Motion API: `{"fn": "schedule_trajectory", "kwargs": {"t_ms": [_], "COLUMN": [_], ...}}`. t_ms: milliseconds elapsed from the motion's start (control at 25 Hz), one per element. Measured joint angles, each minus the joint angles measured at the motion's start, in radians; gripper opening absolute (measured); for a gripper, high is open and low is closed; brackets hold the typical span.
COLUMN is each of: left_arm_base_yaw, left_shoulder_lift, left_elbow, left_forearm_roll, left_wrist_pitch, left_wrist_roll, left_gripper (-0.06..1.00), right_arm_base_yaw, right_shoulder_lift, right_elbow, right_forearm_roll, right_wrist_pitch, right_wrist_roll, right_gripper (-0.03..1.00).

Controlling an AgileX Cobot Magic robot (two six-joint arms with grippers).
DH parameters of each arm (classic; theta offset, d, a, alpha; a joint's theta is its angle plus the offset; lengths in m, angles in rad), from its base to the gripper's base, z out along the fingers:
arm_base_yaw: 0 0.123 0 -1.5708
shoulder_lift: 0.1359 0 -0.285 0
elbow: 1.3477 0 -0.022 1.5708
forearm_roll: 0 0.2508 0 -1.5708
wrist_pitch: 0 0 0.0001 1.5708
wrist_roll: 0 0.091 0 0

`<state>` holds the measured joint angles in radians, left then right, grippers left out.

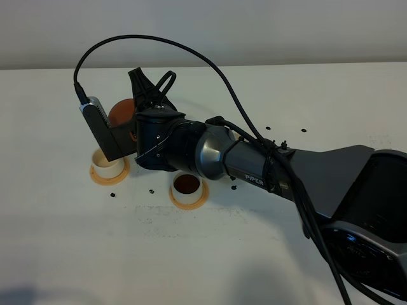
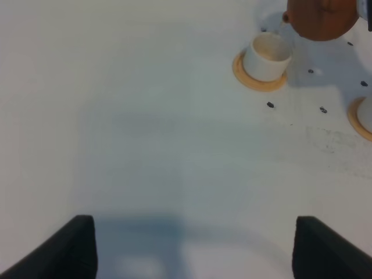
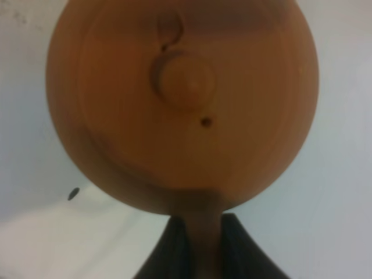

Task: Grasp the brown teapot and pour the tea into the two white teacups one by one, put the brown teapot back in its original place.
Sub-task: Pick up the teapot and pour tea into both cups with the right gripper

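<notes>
Right arm's fingers (image 3: 174,250) are pressed onto the loop handle (image 3: 197,215) of the brown teapot (image 3: 183,104), pinching it. The pot hangs above the bench (image 2: 145,116), at about 1 o'clock from the pale cup (image 2: 267,55) in the high view. That cup sits on its orange coaster (image 2: 256,82) and looks unfilled. The other cup (image 1: 187,185), roughly 4 o'clock from it, shows dark tea, so the second pour looks like the step in hand.

Left arm's fingers (image 2: 70,250) are spread wide, holding nothing, well apart from it all.

Here's the worry: the spout sits near the rim, not clearly over the mouth. A tilt now could send tea onto the bench among the dark specks (image 2: 270,104). That narrow pinch could let the pot swing, and the knobbed lid (image 3: 186,81) might slide on a steep tip. The saucers, I can see.
</notes>
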<state>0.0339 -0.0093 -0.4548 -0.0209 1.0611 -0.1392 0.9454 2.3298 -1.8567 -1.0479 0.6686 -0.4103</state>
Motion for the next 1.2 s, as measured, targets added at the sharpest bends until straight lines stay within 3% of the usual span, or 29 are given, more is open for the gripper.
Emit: {"fn": "schedule_trajectory", "kwargs": {"t_ms": [1200], "left_arm_base_yaw": [0.000], "left_shoulder_lift": [0.000], "left_elbow": [0.000], "left_forearm_roll": [0.000], "left_wrist_pitch": [0.000], "left_wrist_roll": [0.000], "left_gripper": [0.68], "right_arm_base_yaw": [0.013], "right_shoulder_lift": [0.019], "right_elbow": [0.000], "right_forearm_roll": [-0.057], "right_wrist_pitch": [-0.015], "right_wrist_roll": [-0.038], "right_gripper": [0.10]}}
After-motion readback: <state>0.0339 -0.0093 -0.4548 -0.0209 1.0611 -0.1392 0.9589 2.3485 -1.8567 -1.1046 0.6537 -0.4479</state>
